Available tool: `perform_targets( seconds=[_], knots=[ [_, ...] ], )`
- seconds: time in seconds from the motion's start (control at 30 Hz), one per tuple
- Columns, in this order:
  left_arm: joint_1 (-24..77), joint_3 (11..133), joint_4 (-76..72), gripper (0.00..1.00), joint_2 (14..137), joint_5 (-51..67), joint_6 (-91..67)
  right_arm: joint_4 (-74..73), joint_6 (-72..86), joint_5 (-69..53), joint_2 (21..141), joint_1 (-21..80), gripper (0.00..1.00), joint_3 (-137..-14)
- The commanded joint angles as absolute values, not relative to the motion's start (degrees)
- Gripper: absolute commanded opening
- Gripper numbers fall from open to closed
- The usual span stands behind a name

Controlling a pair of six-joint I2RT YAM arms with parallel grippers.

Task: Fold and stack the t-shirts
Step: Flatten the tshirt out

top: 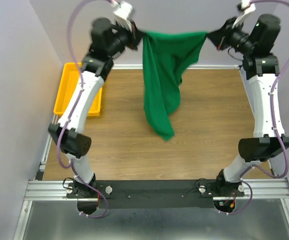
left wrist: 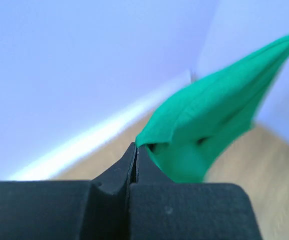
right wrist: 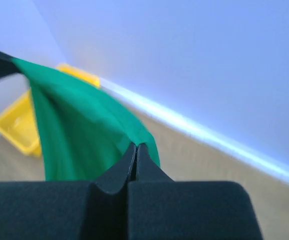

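Note:
A dark-green t-shirt [top: 162, 80] hangs in the air over the far half of the wooden table, stretched between both grippers, its lower part drooping to a point near the table's middle. My left gripper [top: 138, 35] is shut on the shirt's left top corner; in the left wrist view the fabric [left wrist: 209, 130] runs off from the closed fingertips [left wrist: 135, 146]. My right gripper [top: 209, 36] is shut on the right top corner; in the right wrist view the cloth [right wrist: 79, 130] spreads left from the closed fingertips [right wrist: 136, 146]. The neck label is not visible.
A yellow plastic tray [top: 66, 90] sits at the table's far left edge, beside the left arm; it also shows in the right wrist view [right wrist: 19, 125]. Pale walls close in the back and left. The wooden table [top: 209, 130] lies below the shirt.

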State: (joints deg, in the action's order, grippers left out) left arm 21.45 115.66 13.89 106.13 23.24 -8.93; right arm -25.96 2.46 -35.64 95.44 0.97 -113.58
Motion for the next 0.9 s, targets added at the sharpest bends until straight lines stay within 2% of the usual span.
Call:
perform_targets(
  seconds=[0.0,0.03,0.13,0.3,0.43,0.53,0.67,0.77,0.87],
  knots=[
    [21.9,131.2,12.9,0.0,99.6,17.7,-6.5,-21.8,9.0,-38.2,97.6,0.4,0.01,-127.7],
    [22.0,133.0,12.3,0.0,99.2,17.7,-6.9,-21.4,9.2,-36.9,98.1,0.4,0.01,-132.7],
    [22.1,135.7,8.0,0.0,96.1,18.4,-8.4,-19.5,9.8,-34.5,96.8,0.4,0.01,-136.8],
    [22.4,130.1,3.1,0.0,88.8,23.3,-11.5,-19.2,9.8,-30.9,92.5,-1.7,0.01,-132.4],
    [22.8,121.6,4.9,0.0,84.0,28.7,-13.6,-19.2,7.1,-29.5,85.4,-4.1,0.01,-118.4],
    [23.6,109.2,9.2,0.0,78.9,30.8,-13.7,-19.3,3.4,-27.6,78.2,-5.4,0.01,-104.9],
    [25.0,85.9,12.1,0.0,69.3,29.9,-15.9,-20.2,-1.6,-24.9,70.3,-6.3,0.01,-89.2],
    [25.3,73.9,12.7,0.0,65.2,28.4,-17.2,-21.4,-4.4,-24.7,66.0,-6.7,0.01,-78.5],
    [25.5,66.9,13.1,0.0,65.0,28.0,-17.9,-22.8,-6.2,-23.5,63.6,-6.9,0.01,-70.2]
  ],
)
